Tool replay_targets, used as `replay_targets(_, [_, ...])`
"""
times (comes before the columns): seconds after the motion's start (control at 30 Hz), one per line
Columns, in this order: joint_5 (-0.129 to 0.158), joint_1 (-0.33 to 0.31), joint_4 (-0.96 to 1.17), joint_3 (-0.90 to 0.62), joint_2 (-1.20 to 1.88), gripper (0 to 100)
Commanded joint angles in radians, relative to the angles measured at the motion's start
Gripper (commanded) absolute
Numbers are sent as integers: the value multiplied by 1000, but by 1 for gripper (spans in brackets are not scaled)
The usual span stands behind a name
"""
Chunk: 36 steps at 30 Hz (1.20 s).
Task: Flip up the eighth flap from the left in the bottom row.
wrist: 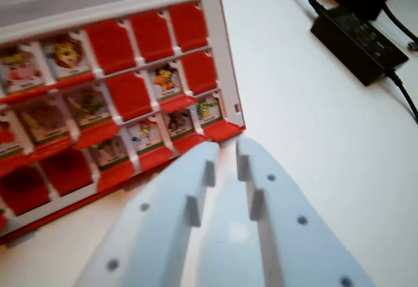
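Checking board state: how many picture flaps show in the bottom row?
4 picture flaps, side by side at the row's right end. Red cells lie left of them; the row runs off the wrist view's left, so more may be hidden.

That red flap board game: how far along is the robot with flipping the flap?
Done: the gripper has moved towards the red flap board's bottom corner on the wrist view's right. In hand: its jaws are slightly apart, holding nothing, still some way off from the end flap, which shows a picture card. Left: cannot tell, since the row's start is out of frame.
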<state>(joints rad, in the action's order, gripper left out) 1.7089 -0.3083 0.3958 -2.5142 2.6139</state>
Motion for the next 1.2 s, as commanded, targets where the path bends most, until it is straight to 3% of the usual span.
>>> replay_targets(0.0, [32,-83,-121,-18,-46,3])
replay_targets(0.17, [71,-169,-314,-66,-221,3])
replay_targets(0.33, [94,-212,-479,-34,-433,3])
replay_targets(0.73, [158,-192,-666,77,-759,3])
replay_targets(1.17, [175,-183,-770,178,-994,3])
